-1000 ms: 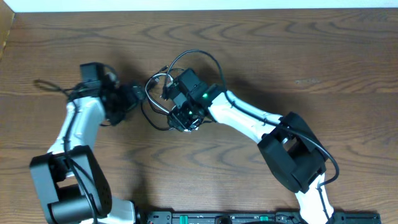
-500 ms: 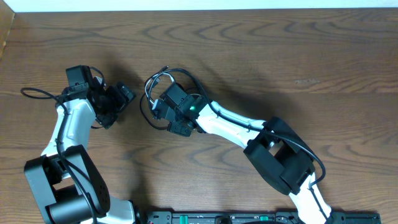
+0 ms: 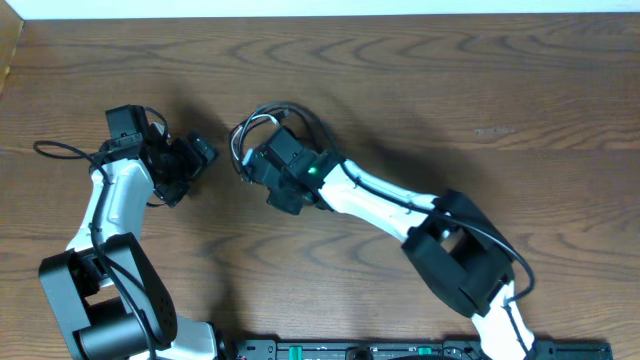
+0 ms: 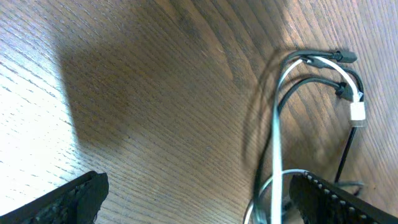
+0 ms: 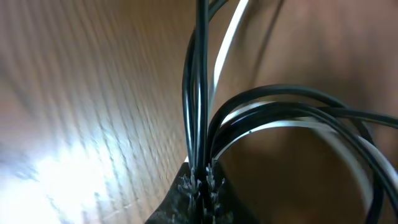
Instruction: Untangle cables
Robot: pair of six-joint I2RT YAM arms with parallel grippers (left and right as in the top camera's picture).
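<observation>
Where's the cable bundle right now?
In the overhead view the cables sit left of centre, pinched in the shut right gripper; the open left gripper is just to their left, not touching.

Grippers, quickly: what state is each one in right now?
Left gripper: open, holding nothing.
Right gripper: shut on the cables, black strands pinched between its jaws.
</observation>
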